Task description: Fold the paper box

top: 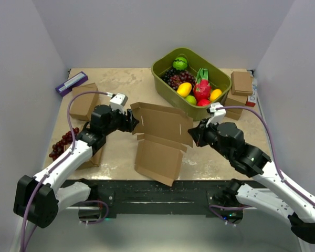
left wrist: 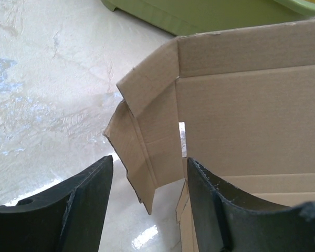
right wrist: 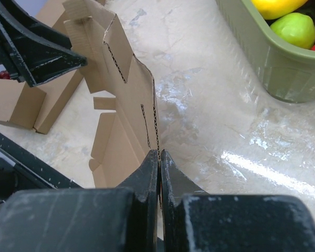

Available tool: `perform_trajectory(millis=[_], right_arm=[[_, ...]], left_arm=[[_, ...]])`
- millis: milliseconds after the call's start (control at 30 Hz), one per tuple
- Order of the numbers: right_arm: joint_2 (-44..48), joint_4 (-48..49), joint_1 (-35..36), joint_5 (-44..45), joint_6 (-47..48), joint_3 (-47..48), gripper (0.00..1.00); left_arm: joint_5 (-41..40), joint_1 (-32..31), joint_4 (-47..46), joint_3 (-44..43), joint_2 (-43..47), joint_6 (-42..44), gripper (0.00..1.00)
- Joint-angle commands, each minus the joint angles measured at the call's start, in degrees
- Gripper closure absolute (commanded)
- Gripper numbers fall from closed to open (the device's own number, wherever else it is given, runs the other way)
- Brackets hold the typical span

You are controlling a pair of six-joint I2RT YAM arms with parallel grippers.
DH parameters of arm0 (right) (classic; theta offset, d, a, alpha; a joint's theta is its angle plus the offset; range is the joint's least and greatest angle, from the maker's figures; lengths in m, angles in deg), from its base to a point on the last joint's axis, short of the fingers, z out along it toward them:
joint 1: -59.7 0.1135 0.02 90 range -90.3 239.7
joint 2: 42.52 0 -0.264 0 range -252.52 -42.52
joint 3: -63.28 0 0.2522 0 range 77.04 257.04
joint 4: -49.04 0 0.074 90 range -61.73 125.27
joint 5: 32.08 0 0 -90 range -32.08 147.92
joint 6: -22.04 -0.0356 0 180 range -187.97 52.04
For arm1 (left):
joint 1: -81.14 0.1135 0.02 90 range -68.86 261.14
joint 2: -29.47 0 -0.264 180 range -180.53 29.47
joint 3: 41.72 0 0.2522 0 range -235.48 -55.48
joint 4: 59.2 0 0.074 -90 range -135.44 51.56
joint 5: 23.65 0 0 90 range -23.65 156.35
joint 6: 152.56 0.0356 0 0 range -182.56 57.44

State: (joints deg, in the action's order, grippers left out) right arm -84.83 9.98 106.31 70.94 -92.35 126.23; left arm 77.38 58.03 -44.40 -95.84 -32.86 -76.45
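Paper box [top: 160, 137] is held up above the table just in front of the olive-green tub [top: 170, 93], its rear panel stood up and its front panel flat, with one near corner that seems to reach past the table edge. In the tub are a green round fruit [top: 180, 63] at the back, dark grapes [top: 173, 79], a yellow fruit [top: 184, 89], a pink dragon fruit [top: 202, 88], a small orange-yellow fruit [top: 216, 94] and, lower down, a green one [top: 190, 99] and a red one [top: 203, 102] partly hidden under the others. The left gripper [top: 131, 122], on the side of the paper box away from the tub's right end, is spread wide with the folded side flap between its fingers [left wrist: 89, 202]; I cannot tell whether either finger touches it. The right gripper [right wrist: 159, 173], in front of the tub's near wall, is pinched tight on the paper box's raised edge. To the left of the tub lie a small cardboard box [top: 84, 102] and a purple object [top: 71, 83], too small to make out. More small boxes [top: 241, 84] are stacked right of the tub. Red grapes [top: 63, 143] lie far left, partly behind the cable.
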Motion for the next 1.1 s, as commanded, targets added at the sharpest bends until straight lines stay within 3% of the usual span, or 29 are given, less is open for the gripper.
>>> perform_trajectory(millis=[0, 100, 167, 300, 333, 500, 533, 567, 667, 867, 1067], right_arm=[[0.56, 1.13, 0.15, -1.85, 0.74, 3.10, 1.00], [0.99, 1.39, 0.15, -2.38, 0.74, 3.11, 1.00], [1.08, 1.66, 0.15, -2.73, 0.74, 2.84, 1.00], [1.17, 1.66, 0.15, -2.65, 0.65, 1.61, 1.00], [1.08, 1.66, 0.15, -1.86, 0.65, 1.35, 1.00], [-0.23, 2.01, 0.15, 1.04, -0.93, 1.00, 0.96], [-0.84, 2.01, 0.15, 3.13, -1.63, 0.91, 0.89], [-1.11, 2.10, 0.23, 3.94, -2.68, 0.73, 0.66], [-2.25, 2.89, 0.15, 7.36, -5.48, 0.56, 0.27], [-2.43, 10.34, 0.15, 5.28, -16.19, -2.41, 0.21], [-6.73, 27.91, 0.24, -5.45, -27.54, -9.80, 0.18]], left_arm=[[-2.76, 0.61, 0.96, -0.51, -1.30, 0.44, 0.38], [-2.42, 0.97, 0.64, -0.51, -1.40, 0.44, 0.42], [-1.45, 1.05, 0.11, -0.34, -1.13, 0.44, 0.53], [-0.13, 1.05, -3.31, 0.54, 0.27, 1.49, 0.94], [0.13, 1.05, -3.76, 0.72, 0.54, 1.67, 1.00], [-0.21, 0.97, -3.24, 1.69, 2.90, 2.73, 1.00], [-1.43, 0.97, -2.54, 1.77, 3.69, 2.81, 1.00], [-4.49, 0.79, -1.58, 2.21, 4.57, 2.73, 1.00], [-10.91, -0.26, 1.14, 3.44, 8.88, 0.45, 1.00], [-20.49, -5.08, -2.51, 7.73, 12.32, -9.30, 1.00], [-26.14, -8.00, -14.97, 15.55, 9.68, -6.77, 1.00]])
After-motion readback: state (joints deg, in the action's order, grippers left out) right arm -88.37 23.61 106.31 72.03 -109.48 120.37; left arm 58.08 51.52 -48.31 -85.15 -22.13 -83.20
